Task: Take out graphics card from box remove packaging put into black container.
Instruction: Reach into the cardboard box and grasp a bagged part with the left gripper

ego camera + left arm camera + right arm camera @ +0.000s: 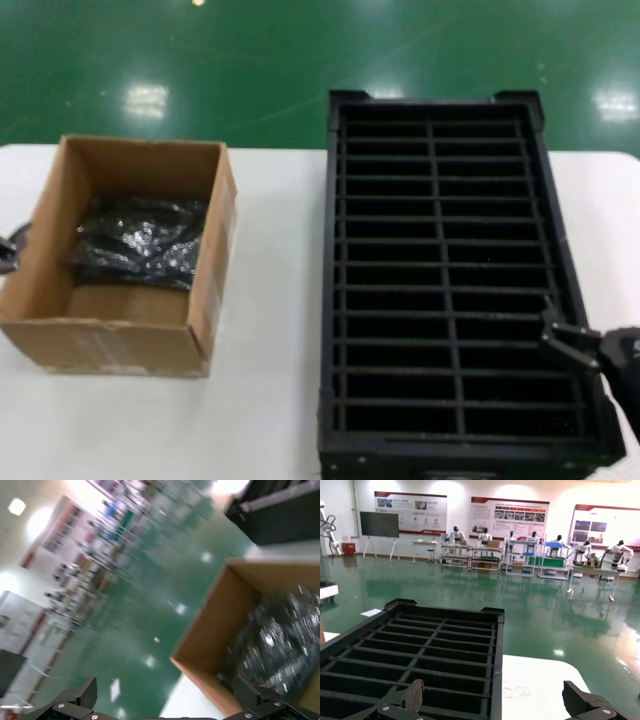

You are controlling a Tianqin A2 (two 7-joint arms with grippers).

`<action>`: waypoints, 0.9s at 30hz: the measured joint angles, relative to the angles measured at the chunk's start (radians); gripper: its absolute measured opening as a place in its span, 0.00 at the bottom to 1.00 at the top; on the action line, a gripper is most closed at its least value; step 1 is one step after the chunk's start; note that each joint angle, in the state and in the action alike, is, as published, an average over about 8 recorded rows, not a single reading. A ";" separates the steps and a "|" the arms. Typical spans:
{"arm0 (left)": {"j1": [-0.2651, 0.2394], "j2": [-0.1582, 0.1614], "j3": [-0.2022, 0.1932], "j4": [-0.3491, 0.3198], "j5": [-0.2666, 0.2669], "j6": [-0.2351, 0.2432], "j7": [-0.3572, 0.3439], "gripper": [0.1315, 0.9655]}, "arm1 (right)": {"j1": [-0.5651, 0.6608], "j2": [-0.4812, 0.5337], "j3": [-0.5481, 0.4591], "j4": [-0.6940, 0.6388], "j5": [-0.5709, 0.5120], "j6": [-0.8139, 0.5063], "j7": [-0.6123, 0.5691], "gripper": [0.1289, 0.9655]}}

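The brown box [100,345] stands open on the left of the table. Dark glossy plastic-wrapped bundles [140,240] lie inside it. The graphics card is wrapped in the packaging. The black container [450,280] sits to the right with its slots showing dark. My left gripper [8,250] is at the far left edge, just outside the box's left wall. In the left wrist view this gripper [167,700] is open, over the box [215,630] edge near the bundles [280,640]. My right gripper [562,340] hangs open over the container's near right rim [497,645].
The white table [270,300] has a bare strip between box and container and a bare corner right of the container [540,680]. Green floor lies beyond the table's far edge.
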 joint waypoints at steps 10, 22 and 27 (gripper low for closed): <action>-0.380 0.118 0.146 0.412 0.073 0.268 0.208 1.00 | 0.000 0.000 0.000 0.000 0.000 0.000 0.000 1.00; -0.712 0.341 0.188 0.942 0.048 0.376 0.724 1.00 | 0.000 0.000 0.000 0.000 0.000 0.000 0.000 1.00; -0.807 0.399 0.190 1.129 0.045 0.386 0.932 1.00 | 0.000 0.000 0.000 0.000 0.000 0.000 0.000 1.00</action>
